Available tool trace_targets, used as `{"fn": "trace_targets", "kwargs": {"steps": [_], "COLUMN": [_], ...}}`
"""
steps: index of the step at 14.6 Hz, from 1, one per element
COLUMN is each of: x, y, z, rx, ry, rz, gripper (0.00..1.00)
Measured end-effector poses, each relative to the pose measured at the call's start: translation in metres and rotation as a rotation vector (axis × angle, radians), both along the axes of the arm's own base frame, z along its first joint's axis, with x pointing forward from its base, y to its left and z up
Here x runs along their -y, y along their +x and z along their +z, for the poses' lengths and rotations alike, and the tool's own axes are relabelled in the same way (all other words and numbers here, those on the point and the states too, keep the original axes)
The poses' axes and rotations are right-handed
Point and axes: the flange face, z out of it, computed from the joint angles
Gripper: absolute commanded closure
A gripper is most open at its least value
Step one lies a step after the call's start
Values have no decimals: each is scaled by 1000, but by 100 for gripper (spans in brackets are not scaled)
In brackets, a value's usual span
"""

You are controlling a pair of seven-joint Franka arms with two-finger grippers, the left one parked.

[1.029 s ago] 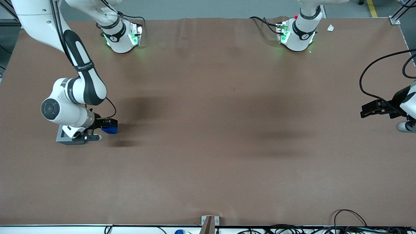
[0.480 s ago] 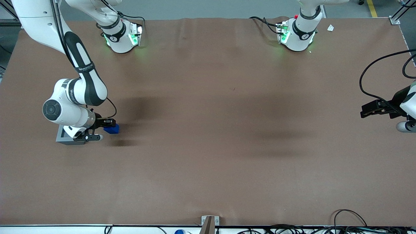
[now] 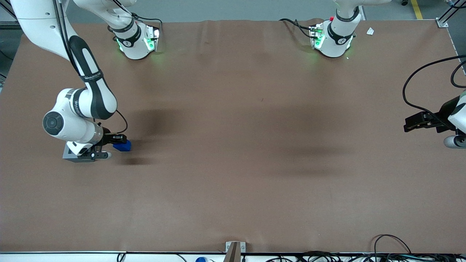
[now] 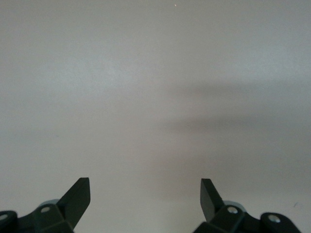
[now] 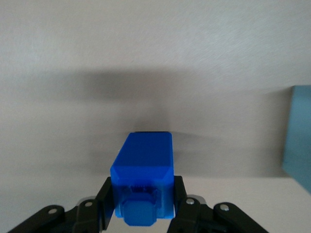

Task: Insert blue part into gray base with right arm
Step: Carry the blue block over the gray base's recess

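While clenching the small bright-blue plastic block (image 5: pixel 142 170) in the black two-finger claw (image 5: pixel 141 204), hovering just beside the light-gray cube-like base (image 3: pixel 69 154), not yet above it.

The tool (image 5: pixel 142 206) is hanging just above the worktop (image 3: pixel 233 145) at the working arm's end, and the blue part (image 5: pixel 143 182) is sitting clamped between its fingers (image 5: pixel 181 199), sticking out past the tips. The gray base (image 3: pixel 69 154) is sitting on the worktop right beside the tool, partly tucked under the right arm (image 3: pixel 78 112).
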Motion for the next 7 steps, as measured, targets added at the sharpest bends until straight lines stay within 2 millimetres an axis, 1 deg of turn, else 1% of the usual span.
{"fn": "trace_targets", "kwargs": {"steps": [2, 3, 5, 6, 7], "x": [12, 19, 40, 50, 60], "y": [10, 16, 29, 33, 36], "z": [18, 32, 66, 80, 89], "rx": [-29, -51, -83, -86, -83], "ry": [9, 16, 30, 31, 26], "rz": [-17, -26, -50, -60, -67], "gripper": [83, 83, 82, 82, 82]}}
